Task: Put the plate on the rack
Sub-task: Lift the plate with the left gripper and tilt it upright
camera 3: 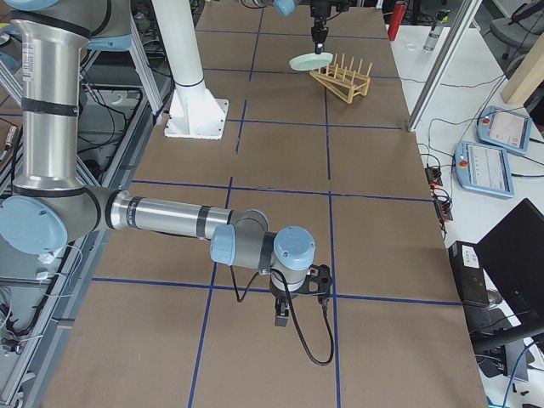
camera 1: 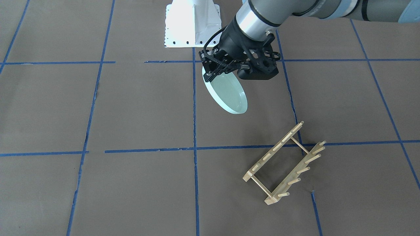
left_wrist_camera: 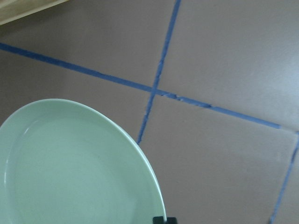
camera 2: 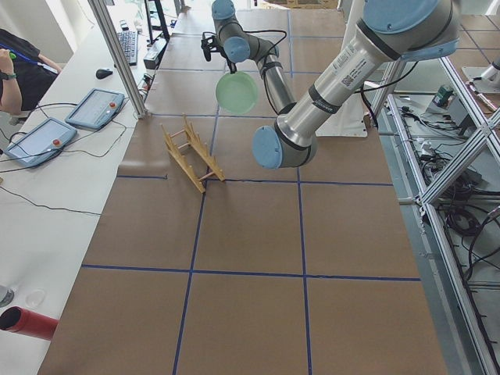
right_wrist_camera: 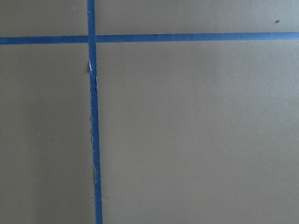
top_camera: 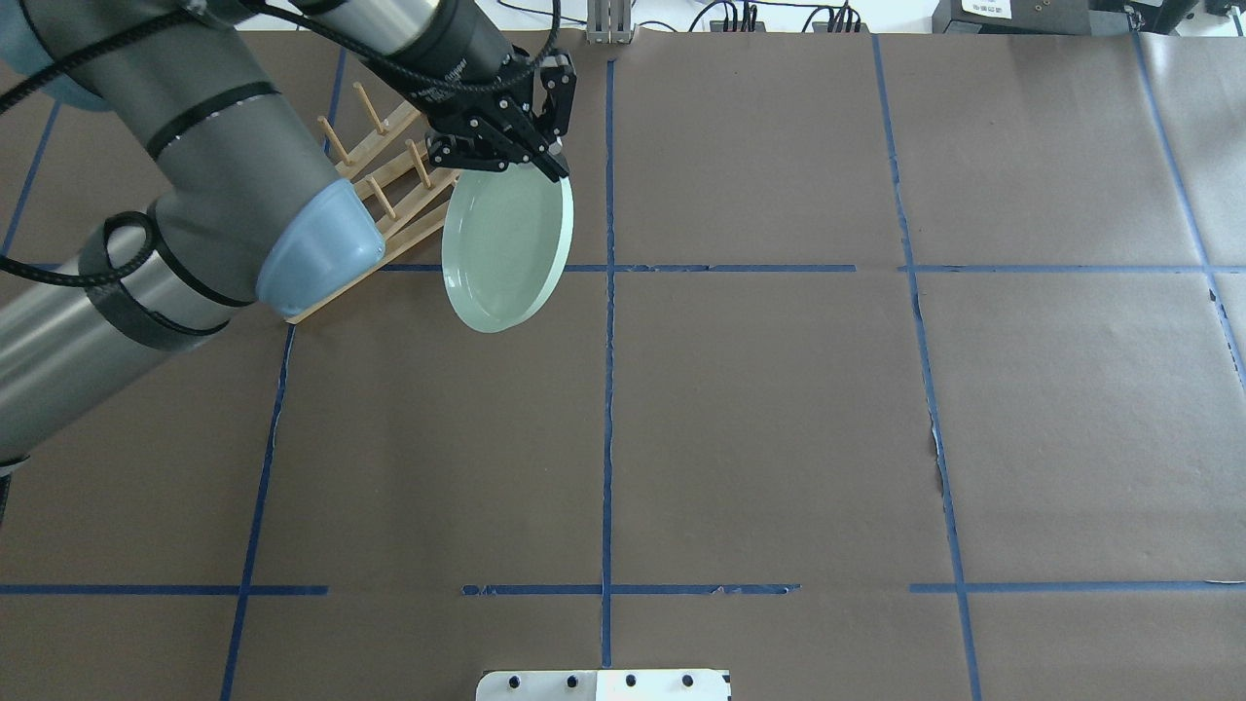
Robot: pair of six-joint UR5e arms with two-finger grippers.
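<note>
The left arm point(top_camera: 195, 195) fills the near corner of the overhead view, reaching out over the desk point(top_camera: 779, 389). The right arm point(camera 3: 170, 223) lies folded low at the other end, probably parked out of the way. Its right gripper point(camera 3: 283, 316) shows only from the side, so I cannot tell how its jaws stand. The rack point(camera 1: 275, 149) sits askew on the desk with its pegs up and nothing in it. The plate point(camera 1: 226, 93) hangs tilted in the air, clear of the desk and short of the rack. The left gripper point(camera 1: 212, 73) has its jaws pinching the rim. I judge this leaves the opposite edge free to drop between the pegs.
</note>
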